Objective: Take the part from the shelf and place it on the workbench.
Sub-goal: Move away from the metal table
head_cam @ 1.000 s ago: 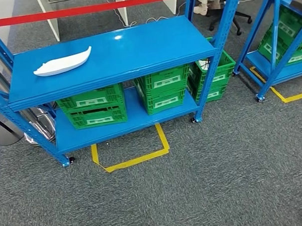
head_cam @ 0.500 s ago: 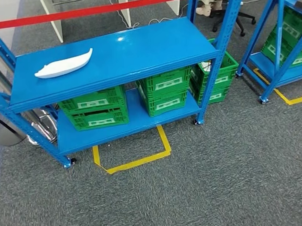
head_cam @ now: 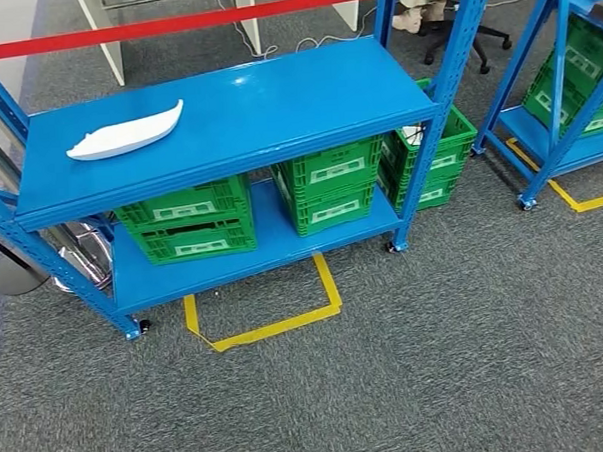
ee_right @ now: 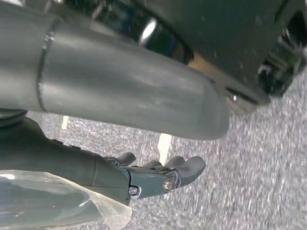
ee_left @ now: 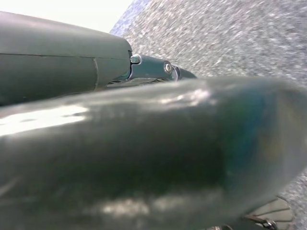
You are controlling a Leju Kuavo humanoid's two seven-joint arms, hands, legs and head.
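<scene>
Grey carpet [head_cam: 455, 359] under blue shelf [head_cam: 278, 97] bearing white part [head_cam: 124, 134]; right hand [ee_right: 159, 175] empty, fingers loosely apart; left hand's fingers indiscernible.

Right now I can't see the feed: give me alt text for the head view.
A white boat-shaped part lies on the left of a blue shelf rack's top deck. Green crates sit on the lower deck above grey carpet marked with yellow tape.
</scene>
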